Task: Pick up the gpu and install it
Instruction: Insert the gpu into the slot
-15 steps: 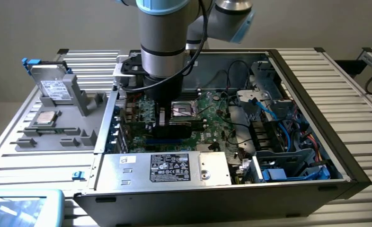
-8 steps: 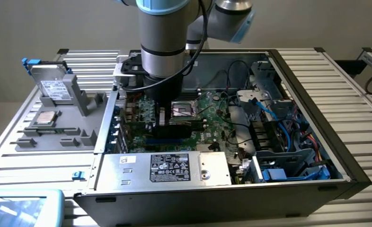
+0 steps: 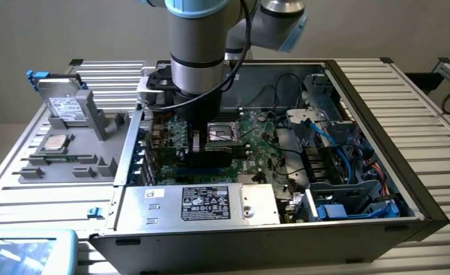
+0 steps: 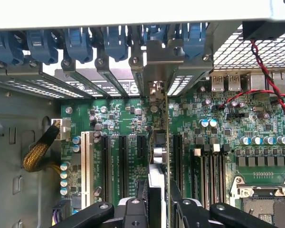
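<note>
In the wrist view, the gripper (image 4: 157,209) is seen pinched on the gpu (image 4: 166,133). The card is held on edge between the dark fingers (image 4: 138,209), low inside the open case (image 3: 408,189) and over the motherboard (image 4: 218,156).

The nearest risk is judged to lie in the grip itself. Only a narrow strip of the card appears to be clamped, so any sideways resistance could tilt it between the fingers. It would then be driven down crooked.

A little farther on, the card's edge is seen running between two of the black slots (image 4: 177,156). Whether its lower edge has entered a slot cannot be told. If it is set slightly to one side, its contacts would be pressed against the slot wall or the bare board. The small capacitors (image 4: 208,122) just beside this line could also be struck.

Farther still, the card's metal bracket (image 4: 156,66) is seen close to the rear wall (image 4: 85,78). It could be caught on a divider there, or beneath the blue latches (image 4: 116,40) above. The card would then be stopped while force is applied from behind.

The red and black wires (image 4: 266,71) lie well apart and are judged a lesser hazard.
</note>
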`<state>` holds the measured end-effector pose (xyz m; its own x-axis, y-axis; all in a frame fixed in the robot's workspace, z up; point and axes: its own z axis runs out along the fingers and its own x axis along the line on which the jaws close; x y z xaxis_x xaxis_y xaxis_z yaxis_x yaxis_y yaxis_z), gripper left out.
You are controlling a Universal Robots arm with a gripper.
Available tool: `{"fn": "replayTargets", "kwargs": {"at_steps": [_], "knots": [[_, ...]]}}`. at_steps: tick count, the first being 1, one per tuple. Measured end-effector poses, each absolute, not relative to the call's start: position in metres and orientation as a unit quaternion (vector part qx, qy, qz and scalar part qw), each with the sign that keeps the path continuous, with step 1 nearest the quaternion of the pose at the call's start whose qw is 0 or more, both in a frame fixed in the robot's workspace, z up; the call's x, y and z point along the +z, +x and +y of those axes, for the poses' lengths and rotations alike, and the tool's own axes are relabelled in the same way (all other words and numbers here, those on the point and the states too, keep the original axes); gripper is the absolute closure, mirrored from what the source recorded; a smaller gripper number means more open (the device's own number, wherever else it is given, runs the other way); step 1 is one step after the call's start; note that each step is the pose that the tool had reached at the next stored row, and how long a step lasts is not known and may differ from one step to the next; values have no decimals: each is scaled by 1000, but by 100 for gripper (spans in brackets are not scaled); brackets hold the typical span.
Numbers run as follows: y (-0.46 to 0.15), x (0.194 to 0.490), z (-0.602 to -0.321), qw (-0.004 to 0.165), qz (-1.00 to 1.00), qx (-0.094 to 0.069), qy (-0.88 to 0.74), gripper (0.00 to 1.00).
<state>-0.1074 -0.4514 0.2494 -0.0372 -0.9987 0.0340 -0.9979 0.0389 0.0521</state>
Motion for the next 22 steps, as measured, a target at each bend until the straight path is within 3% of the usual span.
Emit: {"fn": "replayTargets", "kwargs": {"at_steps": [22], "knots": [[-108,247,-451,30,-720,-7,693,71]]}}
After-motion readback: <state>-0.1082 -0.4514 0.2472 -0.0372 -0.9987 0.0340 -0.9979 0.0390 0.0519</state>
